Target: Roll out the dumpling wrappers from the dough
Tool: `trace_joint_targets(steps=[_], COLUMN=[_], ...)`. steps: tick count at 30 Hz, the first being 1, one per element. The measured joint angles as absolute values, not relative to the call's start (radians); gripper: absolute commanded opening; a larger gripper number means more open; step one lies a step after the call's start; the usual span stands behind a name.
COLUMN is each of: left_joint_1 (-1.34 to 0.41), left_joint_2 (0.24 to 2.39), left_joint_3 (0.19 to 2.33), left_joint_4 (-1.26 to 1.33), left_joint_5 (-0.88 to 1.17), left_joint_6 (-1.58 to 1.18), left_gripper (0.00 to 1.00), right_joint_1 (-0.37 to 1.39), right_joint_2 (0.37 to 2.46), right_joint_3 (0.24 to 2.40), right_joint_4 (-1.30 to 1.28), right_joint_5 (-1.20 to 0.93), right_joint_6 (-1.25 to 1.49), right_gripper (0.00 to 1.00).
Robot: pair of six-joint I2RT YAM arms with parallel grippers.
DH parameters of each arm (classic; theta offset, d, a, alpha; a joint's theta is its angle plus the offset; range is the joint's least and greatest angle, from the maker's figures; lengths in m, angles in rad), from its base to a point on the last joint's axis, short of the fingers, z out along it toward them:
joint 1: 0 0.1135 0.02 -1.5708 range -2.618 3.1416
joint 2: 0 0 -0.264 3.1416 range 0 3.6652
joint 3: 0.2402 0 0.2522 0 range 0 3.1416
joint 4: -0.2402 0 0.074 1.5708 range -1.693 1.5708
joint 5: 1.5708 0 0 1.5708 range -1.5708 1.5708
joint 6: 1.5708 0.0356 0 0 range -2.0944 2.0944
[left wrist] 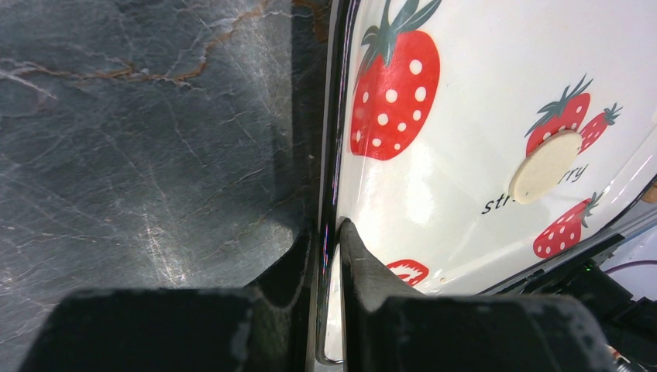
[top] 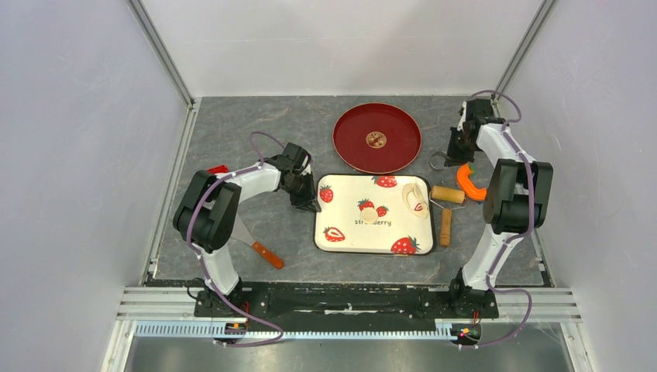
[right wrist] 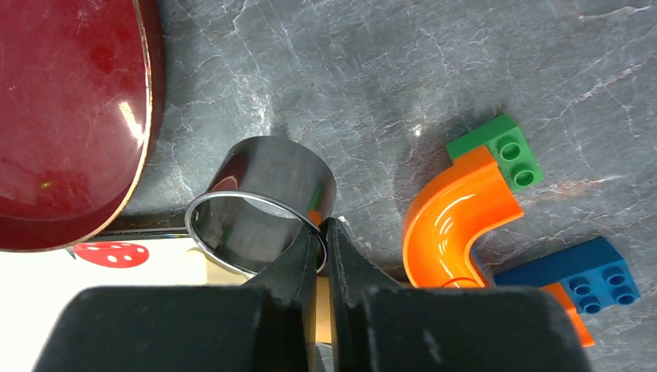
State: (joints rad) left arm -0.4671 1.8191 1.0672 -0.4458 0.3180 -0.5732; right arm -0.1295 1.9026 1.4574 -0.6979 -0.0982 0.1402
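The wrapper lies flat near the middle of the tray, pale and round, and the left wrist view catches it too. It looks thin, soft and light, probably a touch sticky and quick to stretch or tear. A lift at the edge or a slide from beneath seems safer than a pinch in the middle. To its right on the tray sits a bigger piece of dough. The left tool is clamped on the tray's left rim. The right tool is closed on the wall of the ring, just beside the plate, with an orange curve near it on the desk. The rolling pin lies by the tray's right edge and the scraper well off to the left. Nothing covers the wrapper, but both tools are occupied.
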Motion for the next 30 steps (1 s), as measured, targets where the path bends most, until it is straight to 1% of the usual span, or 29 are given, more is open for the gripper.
trace_joint_targets(steps=[5, 7, 9, 14, 18, 22, 26, 30], left_joint_1=[-0.467, -0.468, -0.471, -0.476, -0.475, -0.462, -0.411, -0.323], left_joint_2=[1.814, 1.807, 1.8, 1.758, 1.708, 1.623, 1.515, 1.383], left_joint_3=[1.064, 1.056, 1.049, 1.025, 1.003, 0.958, 0.849, 0.746], left_joint_4=[-0.441, -0.431, -0.427, -0.43, -0.415, -0.348, -0.227, -0.205], left_joint_5=[0.317, 0.315, 0.31, 0.289, 0.289, 0.305, 0.345, 0.344], left_joint_6=[-0.572, -0.572, -0.573, -0.572, -0.576, -0.605, -0.668, -0.719], left_gripper=[0.21, 0.29, 0.34, 0.47, 0.55, 0.57, 0.59, 0.61], right_joint_1=[-0.12, -0.117, -0.117, -0.117, -0.117, -0.114, -0.1, -0.067], right_joint_2=[1.911, 1.911, 1.911, 1.91, 1.897, 1.856, 1.814, 1.776], right_joint_3=[1.443, 1.43, 1.422, 1.409, 1.399, 1.374, 1.354, 1.332], right_joint_4=[-0.695, -0.692, -0.692, -0.689, -0.678, -0.665, -0.657, -0.648], right_joint_5=[-0.097, -0.098, -0.098, -0.103, -0.124, -0.155, -0.171, -0.187], right_joint_6=[0.145, 0.141, 0.144, 0.141, 0.144, 0.147, 0.149, 0.149], right_gripper=[0.44, 0.54, 0.62, 0.74, 0.88, 0.97, 0.98, 0.98])
